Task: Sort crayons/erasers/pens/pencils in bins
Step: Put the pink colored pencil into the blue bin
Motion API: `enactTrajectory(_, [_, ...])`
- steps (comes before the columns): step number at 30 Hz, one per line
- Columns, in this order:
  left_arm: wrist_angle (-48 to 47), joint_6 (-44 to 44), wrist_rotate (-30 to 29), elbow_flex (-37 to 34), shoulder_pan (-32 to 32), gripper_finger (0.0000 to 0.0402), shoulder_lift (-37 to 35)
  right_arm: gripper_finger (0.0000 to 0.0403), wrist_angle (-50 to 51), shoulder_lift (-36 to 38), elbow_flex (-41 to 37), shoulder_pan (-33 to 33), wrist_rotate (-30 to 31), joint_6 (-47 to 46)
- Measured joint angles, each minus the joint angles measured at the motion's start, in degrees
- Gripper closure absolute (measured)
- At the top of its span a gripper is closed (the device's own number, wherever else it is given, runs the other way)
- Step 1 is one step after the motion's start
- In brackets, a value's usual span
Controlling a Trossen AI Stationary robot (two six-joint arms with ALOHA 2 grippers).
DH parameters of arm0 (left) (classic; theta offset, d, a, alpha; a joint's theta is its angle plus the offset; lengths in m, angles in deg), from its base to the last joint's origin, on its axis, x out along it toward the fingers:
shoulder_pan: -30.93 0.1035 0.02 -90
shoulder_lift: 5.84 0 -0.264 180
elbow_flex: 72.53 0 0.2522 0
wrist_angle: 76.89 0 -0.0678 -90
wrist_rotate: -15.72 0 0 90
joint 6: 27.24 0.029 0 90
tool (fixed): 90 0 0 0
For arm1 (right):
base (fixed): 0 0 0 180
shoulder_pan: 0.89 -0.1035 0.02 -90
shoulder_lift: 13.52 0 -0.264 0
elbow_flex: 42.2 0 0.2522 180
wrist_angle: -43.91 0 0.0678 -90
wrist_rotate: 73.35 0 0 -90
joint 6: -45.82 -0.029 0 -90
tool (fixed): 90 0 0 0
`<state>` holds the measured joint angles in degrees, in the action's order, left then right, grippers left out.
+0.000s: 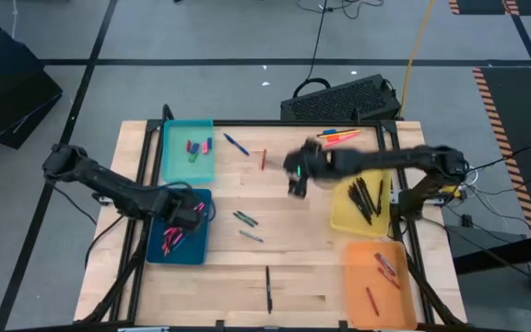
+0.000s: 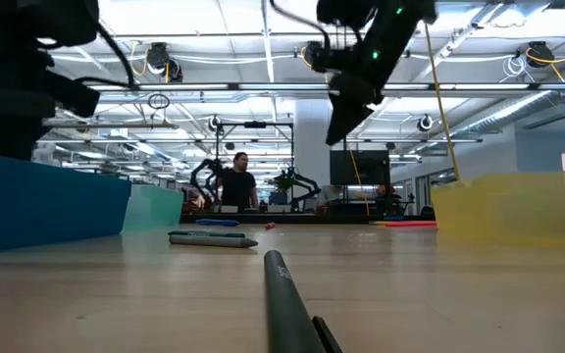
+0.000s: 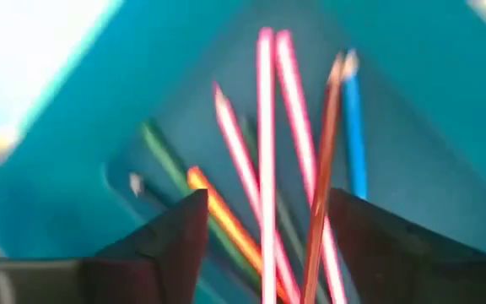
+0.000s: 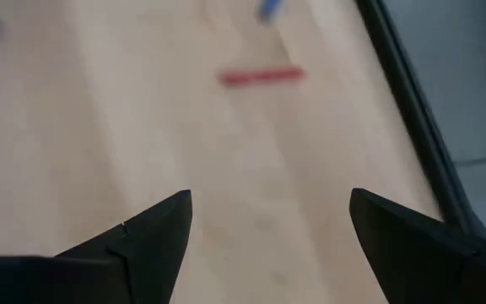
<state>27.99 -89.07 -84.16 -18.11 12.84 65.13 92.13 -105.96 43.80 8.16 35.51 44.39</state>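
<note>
**Bins: four translucent trays on a pale wooden worktop**

Bins sit in two pairs, all shallow plastic rectangles. On the high view's clock face, the teal bin [image 1: 189, 129] lies at ten o'clock with a few tiny stubby erasers [image 1: 198, 148] inside, and the dark blue bin [image 1: 179, 251] at eight holds thin pink and red sticks. The yellow bin [image 1: 344, 214] at three carries a cluster of long black sticks; the orange bin [image 1: 373, 297] at five holds three short crayons [image 1: 382, 277].

One black pen [image 1: 268, 289] lies loose at six o'clock, and one red crayon [image 1: 264, 160] lies at twelve.

The left tool [image 3: 264, 232] hangs over the blue bin, fingers spread and empty. The right tool [image 4: 268, 228] hovers above bare wood near centre, fingers released, with the red crayon ahead of them.
</note>
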Motion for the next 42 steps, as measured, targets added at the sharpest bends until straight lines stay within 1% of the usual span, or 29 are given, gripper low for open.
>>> enactTrajectory(3, [2.6, 3.9, -6.6, 0.0, 0.4, 0.0127, -3.8, 0.0093, 5.8, -3.0, 2.3, 9.7, -7.5, 8.7])
enactTrajectory(5, [4.9, 5.6, -13.3, 0.0, -0.1, 0.0118, -7.0, 0.0100, 9.6, -6.4, 3.4, 15.2, -9.6, 13.7])
enactTrajectory(8, [8.9, 10.2, -22.5, 0.0, -1.1, 0.0116, -11.4, 0.0114, 15.0, -12.4, 6.2, 21.0, -9.8, 19.5])
enactTrajectory(9, [10.2, 12.2, -24.5, 0.0, -1.3, 0.0116, -12.5, 0.0118, 17.3, -14.5, 7.5, 22.5, -9.9, 20.9])
enactTrajectory(11, [12.5, 16.6, -26.6, 0.0, -1.7, 0.0120, -14.3, 0.0124, 21.3, -19.2, 10.6, 24.9, -9.7, 23.5])
enactTrajectory(13, [14.8, 19.8, -27.5, 0.0, -1.9, 0.0127, -15.3, 0.0128, 24.8, -23.2, 13.5, 26.9, -8.6, 25.9])
enactTrajectory(17, [15.6, 22.3, -27.6, 0.0, -1.9, 0.0141, -15.8, 0.0135, 29.7, -29.9, 18.4, 28.8, -0.8, 32.3])
enactTrajectory(21, [14.0, 21.6, -27.3, 0.0, -1.9, 0.0153, -15.8, 0.0151, 29.6, -32.2, 20.0, 29.4, 3.8, 41.0])
enactTrajectory(26, [13.2, 20.9, -25.8, 0.0, -2.4, 0.0157, -15.8, 0.0188, 26.6, -32.1, 19.0, 29.7, 3.3, 52.4])
enactTrajectory(28, [13.2, 20.9, -25.7, 0.0, -2.7, 0.0158, -15.8, 0.0208, 26.0, -32.0, 18.3, 29.9, 3.1, 57.2])
enactTrajectory(31, [13.2, 20.5, -26.3, 0.0, -3.4, 0.0158, -15.8, 0.0244, 25.7, -31.7, 17.9, 29.9, 0.9, 63.0])
enactTrajectory(36, [12.8, 19.7, -31.4, 0.0, -6.0, 0.0158, -15.9, 0.0310, 24.5, -31.7, 17.9, 29.5, 0.4, 64.0])
enactTrajectory(38, [13.2, 19.0, -32.7, -0.2, -7.5, 0.0158, -15.9, 0.0336, 24.2, -31.7, 17.9, 29.2, 0.3, 63.7])
enactTrajectory(40, [16.5, 17.9, -32.7, -1.9, -8.9, 0.0158, -16.0, 0.0360, 24.1, -31.7, 17.8, 28.7, -0.2, 62.5])
enactTrajectory(42, [22.2, 17.6, -32.5, -5.3, -9.8, 0.0158, -15.9, 0.0379, 24.0, -31.7, 17.8, 28.1, -0.9, 59.8])
